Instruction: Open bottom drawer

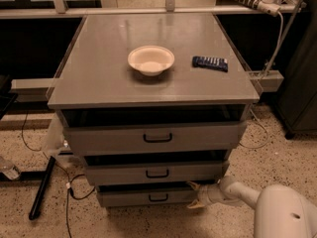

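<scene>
The bottom drawer (133, 197) is the narrowest grey front, lowest of three, with a small black loop handle (158, 198) at its centre. It stands slightly out, with a dark gap above it. My gripper (194, 196) is at the drawer's right end, low near the floor, on a white arm (237, 192) that comes in from the lower right. Its pale fingers (193, 185) are spread apart, one above and one below, against the drawer's right corner. They hold nothing.
The middle drawer (153, 173) and the top drawer (153, 138) are above. On the grey cabinet top (99, 78) sit a white bowl (150, 59) and a dark blue packet (210, 63). A black bar (42, 187) and cables (69, 192) lie on the speckled floor at the left.
</scene>
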You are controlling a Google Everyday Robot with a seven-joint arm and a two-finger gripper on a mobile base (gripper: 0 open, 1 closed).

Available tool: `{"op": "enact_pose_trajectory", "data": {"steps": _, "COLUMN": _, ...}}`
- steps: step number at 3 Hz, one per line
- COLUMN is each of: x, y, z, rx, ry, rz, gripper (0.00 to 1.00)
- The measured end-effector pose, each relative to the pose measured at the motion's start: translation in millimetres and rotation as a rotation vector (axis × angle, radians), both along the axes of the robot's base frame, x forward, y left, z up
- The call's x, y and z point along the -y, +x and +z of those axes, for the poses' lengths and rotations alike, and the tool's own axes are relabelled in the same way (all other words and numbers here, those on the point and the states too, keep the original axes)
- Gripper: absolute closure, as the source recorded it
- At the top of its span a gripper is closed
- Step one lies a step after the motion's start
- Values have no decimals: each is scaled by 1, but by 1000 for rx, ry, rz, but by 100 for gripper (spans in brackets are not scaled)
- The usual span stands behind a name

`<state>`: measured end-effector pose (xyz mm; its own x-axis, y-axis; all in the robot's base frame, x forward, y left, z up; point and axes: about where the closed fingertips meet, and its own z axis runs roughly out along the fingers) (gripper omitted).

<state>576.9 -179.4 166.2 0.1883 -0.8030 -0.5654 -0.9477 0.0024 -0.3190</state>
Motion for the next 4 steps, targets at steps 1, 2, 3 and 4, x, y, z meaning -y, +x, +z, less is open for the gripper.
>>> {"op": "enact_pose_trajectory", "data": {"steps": 1, "x": 0, "y": 0, "z": 0, "rx": 0, "ry": 0, "rz": 0, "gripper": 64}}
{"op": "enact_pose_trajectory", "data": {"steps": 2, "x": 0, "y": 0, "z": 7, "rx": 0, "ry": 0, "rz": 0, "gripper": 88}}
{"op": "enact_pose_trajectory", "data": {"steps": 3, "x": 0, "y": 0, "z": 14, "rx": 0, "ry": 0, "rz": 0, "gripper": 100}}
{"op": "enact_pose_trajectory", "data": {"steps": 4, "x": 0, "y": 0, "z": 14, "rx": 0, "ry": 0, "rz": 0, "gripper": 100}}
